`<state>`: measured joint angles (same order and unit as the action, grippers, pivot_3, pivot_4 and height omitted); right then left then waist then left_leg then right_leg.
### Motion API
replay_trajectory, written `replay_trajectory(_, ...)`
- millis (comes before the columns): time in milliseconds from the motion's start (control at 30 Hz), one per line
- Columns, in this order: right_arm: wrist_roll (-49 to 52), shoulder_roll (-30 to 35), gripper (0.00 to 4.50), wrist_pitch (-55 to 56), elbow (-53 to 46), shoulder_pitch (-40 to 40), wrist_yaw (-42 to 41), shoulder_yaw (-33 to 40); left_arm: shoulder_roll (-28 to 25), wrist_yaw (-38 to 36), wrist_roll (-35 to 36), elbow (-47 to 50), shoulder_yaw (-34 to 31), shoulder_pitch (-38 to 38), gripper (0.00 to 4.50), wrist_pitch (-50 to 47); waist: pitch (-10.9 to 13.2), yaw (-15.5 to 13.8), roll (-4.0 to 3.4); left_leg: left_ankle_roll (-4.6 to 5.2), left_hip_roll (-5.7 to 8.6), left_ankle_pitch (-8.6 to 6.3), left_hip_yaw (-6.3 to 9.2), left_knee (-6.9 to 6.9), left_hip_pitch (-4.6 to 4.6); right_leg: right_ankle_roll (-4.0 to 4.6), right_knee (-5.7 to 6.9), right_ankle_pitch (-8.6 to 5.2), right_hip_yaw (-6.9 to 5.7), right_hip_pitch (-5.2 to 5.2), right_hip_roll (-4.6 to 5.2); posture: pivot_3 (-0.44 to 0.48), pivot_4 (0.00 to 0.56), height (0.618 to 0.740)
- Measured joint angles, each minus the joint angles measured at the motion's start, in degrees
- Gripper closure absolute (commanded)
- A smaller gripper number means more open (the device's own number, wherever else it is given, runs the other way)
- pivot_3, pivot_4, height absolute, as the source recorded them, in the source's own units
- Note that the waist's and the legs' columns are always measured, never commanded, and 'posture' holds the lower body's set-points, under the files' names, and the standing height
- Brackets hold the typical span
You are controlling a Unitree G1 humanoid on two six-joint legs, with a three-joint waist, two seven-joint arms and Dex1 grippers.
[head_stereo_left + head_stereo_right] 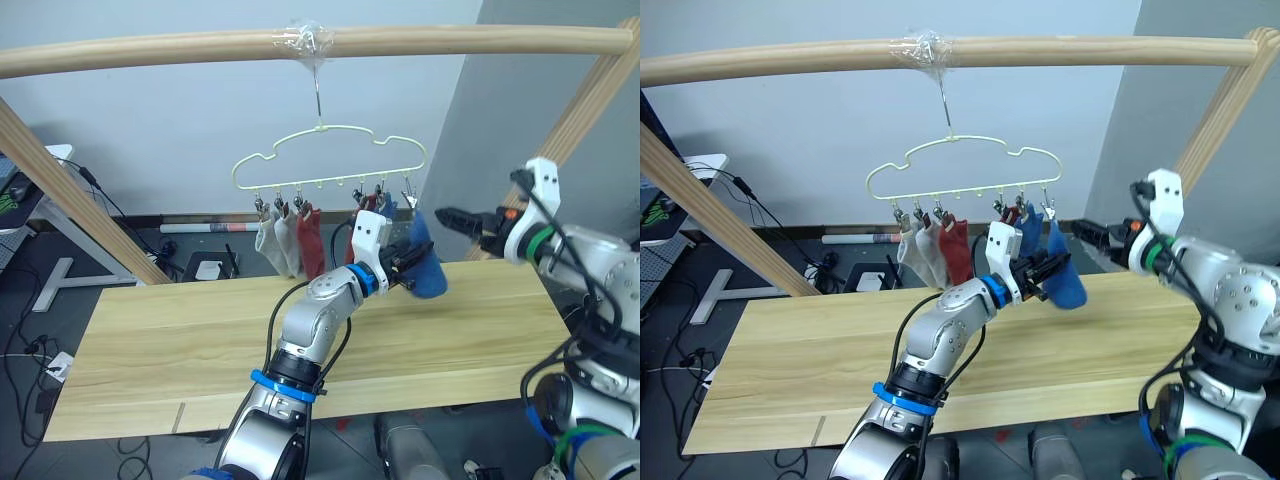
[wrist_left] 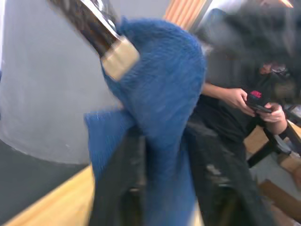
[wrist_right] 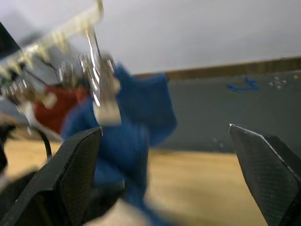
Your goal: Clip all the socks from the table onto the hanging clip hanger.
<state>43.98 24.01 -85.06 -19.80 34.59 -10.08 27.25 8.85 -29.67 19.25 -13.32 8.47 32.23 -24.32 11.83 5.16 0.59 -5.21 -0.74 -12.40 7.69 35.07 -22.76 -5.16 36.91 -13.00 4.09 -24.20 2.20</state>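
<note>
So, going left to right: the table [image 1: 180, 350] in front of me is just bare light planks. Above it the clip hanger [image 1: 330, 160] hangs by its hook from the wooden pole [image 1: 150, 50]. Two light grey socks [image 1: 275, 243] and a rust-red sock [image 1: 310, 245] hang clipped on its left half. There's more red and blue bunched under the right-hand clips, but my own wrist covers most of that, so I can't sort out what's what there.

My left gripper [image 1: 408, 262] is up by the hanger's right end, fingers pinched on a blue sock [image 1: 425, 265]. From the left wrist view the sock hangs down between both fingers and a metal clip [image 2: 110, 44] sits at its top edge. Whether that clip actually bites the fabric is too blurry to call.

My right gripper [image 1: 455, 218] hovers just right of the sock, fingers [image 3: 70, 174] spread wide, holding nothing.
</note>
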Motion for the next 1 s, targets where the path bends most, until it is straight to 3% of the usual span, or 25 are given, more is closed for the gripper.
replay_trajectory(200, -0.78, 6.12, 0.0, 6.4, -5.24, -7.79, -5.4, -5.15, -6.73, -2.92, -2.98, -6.81, 0.03, -1.93, 0.28, 4.36, -0.01, -0.01, -0.01, 0.0, 0.0, 0.0, 0.02, -0.01, 0.0, 0.01, -0.02, 0.0, 0.0, 0.0, -0.01, -0.071, 0.137, 0.74)
replay_trajectory(333, -7.12, 15.54, 0.0, 19.49, -7.64, -18.51, -13.48, -13.0, -14.93, -4.72, -3.15, -1.58, -2.64, -7.04, 0.28, 3.99, 0.0, -0.14, 0.02, -0.01, -0.01, -0.01, 0.02, -0.05, -0.04, -0.01, -0.07, -0.04, 0.0, -0.03, 0.0, -0.062, 0.136, 0.74)
replay_trajectory(500, -11.49, 18.48, 0.0, 32.55, -7.58, -25.98, -21.56, -16.3, -28.37, -8.89, -1.06, 8.97, -7.98, -11.81, 0.28, -0.02, 0.01, -0.14, 0.03, -0.02, -0.03, 0.0, -0.01, -0.02, 0.06, -0.02, -0.01, -0.04, 0.0, 0.01, 0.0, 0.003, 0.14, 0.74)
replay_trajectory(667, -12.61, 24.09, 0.0, 42.69, -7.3, -30.03, -32.31, -15.72, -51.28, -18.35, 0.66, 13.65, -18.0, -17.17, 0.28, -2.74, 0.09, -0.46, 0.2, -0.02, -0.11, 0.0, -0.02, -0.02, 0.14, 0.32, 0.02, -0.23, -0.02, 0.04, -0.03, 0.052, 0.139, 0.74)
replay_trajectory(733, -12.73, 26.37, 0.0, 45.05, -6.94, -30.78, -35.39, -14.43, -57.29, -21.29, 0.54, 13.1, -21.06, -19.35, 0.28, -1.6, 0.08, -0.85, 0.22, -0.02, -0.09, -0.01, -0.04, -0.01, 0.12, 0.34, -0.02, -0.24, -0.02, 0.06, 0.01, 0.072, 0.135, 0.74)
replay_trajectory(1000, -9.12, 28.55, 0.0, 42.61, -5.89, -30.05, -38.42, -10.4, -63.9, -26.38, 1.04, 4.28, -29.52, -25.18, 0.28, 2.09, 0.0, -3.49, 0.35, -0.02, -0.12, -0.01, 0.02, -0.1, 0.05, 0.41, 0.0, -0.27, -0.1, -0.02, 0.01, 0.125, 0.105, 0.74)
